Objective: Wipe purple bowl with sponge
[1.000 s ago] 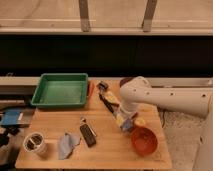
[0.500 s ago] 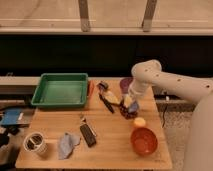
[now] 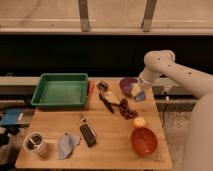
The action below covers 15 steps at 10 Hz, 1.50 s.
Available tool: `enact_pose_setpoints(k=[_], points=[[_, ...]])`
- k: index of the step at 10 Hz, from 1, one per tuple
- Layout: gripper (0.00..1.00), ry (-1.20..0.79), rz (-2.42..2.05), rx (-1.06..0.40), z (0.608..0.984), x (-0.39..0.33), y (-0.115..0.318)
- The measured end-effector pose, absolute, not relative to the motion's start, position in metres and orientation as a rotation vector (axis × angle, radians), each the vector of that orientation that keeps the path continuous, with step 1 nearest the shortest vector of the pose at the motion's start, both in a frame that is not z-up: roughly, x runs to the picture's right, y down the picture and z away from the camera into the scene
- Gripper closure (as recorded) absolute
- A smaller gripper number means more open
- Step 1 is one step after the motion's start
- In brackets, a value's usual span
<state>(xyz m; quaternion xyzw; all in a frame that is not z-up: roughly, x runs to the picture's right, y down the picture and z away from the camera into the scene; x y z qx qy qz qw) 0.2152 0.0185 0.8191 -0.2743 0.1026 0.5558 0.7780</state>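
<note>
The purple bowl sits near the table's back right edge. My gripper reaches down from the white arm to the bowl's right rim and is shut on the sponge. The sponge's blue and pale yellow faces show just below the fingers, touching or just over the bowl's right side. The arm hides the bowl's far right edge.
A green tray stands at the back left. An orange bowl, a yellow round fruit and dark grapes lie front right. A black remote-like object, blue-grey cloth and metal cup lie front left. Utensils lie mid-table.
The arm has swung from the table's middle right, near the orange bowl, back toward the far edge. The gripper has carried the sponge to the purple bowl.
</note>
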Motion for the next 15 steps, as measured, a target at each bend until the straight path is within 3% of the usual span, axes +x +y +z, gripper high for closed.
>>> enact_pose_setpoints(k=[7,15], points=[[0.91,0.107,1.406,-0.625,0.836,0.237,0.023],[0.91,-0.004,1.323,-0.595,0.892,0.193,-0.056]])
